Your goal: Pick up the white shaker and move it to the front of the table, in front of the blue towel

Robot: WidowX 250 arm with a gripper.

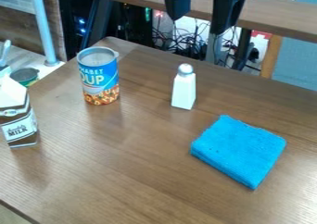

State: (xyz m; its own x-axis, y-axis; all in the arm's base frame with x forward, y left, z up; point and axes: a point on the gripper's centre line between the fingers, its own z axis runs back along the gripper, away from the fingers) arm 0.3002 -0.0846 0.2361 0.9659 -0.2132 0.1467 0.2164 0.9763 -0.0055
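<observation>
The black gripper (202, 15) hangs at the top edge of the view, its two fingers wide apart with nothing between them. Below it stands a white shaker (184, 88) with a silver top, upright and apart from the gripper. A blue and orange soup can (99, 77) stands upright left of the shaker. To the shaker's lower right, a folded blue cloth (240, 150) lies flat. At the left edge stands a brown and white milk carton (18, 117).
The wooden table (133, 172) carries these things. Behind it are another wooden surface (278, 21) and a tangle of cables. A dark green can (25, 75) and a pale blue pole (43, 26) are at the upper left.
</observation>
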